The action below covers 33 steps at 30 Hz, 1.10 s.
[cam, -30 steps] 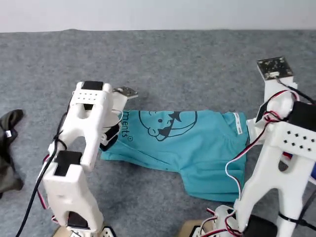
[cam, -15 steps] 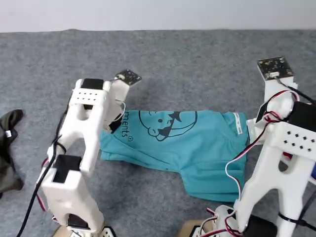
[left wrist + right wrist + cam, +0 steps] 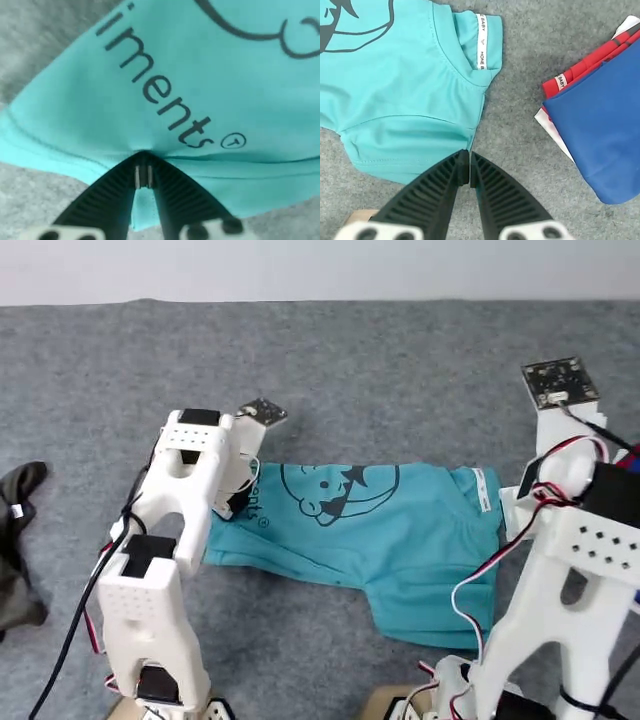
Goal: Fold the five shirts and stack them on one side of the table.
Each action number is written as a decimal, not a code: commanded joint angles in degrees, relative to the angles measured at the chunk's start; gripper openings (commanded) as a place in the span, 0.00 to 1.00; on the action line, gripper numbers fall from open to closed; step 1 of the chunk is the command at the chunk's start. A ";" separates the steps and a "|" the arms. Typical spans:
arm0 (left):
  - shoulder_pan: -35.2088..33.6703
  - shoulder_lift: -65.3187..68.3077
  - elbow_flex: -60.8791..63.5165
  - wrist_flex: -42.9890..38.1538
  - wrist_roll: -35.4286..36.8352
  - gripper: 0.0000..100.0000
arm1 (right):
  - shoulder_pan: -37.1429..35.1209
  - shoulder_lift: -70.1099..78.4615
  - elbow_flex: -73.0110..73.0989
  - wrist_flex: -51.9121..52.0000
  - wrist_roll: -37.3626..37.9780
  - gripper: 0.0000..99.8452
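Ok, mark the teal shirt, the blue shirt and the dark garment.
teal shirt (image 3: 400, 545), high view, on its chest below the print.
blue shirt (image 3: 600, 130), right wrist view, middle of its top face.
dark garment (image 3: 15, 570), high view, its middle.

Grey felt mat (image 3: 400, 370) lies flat, white wall (image 3: 320, 265) behind it.
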 commanded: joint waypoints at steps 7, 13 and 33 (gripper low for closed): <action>-0.18 -2.99 -0.66 15.74 -5.63 0.01 | 0.40 -2.07 -0.44 2.24 -0.44 0.01; 0.26 -12.48 2.51 16.62 -6.15 0.01 | 0.40 -2.07 -0.44 2.24 -0.35 0.01; 0.97 -8.70 6.73 6.07 -7.12 0.01 | 0.31 -2.33 -0.44 2.24 -0.35 0.01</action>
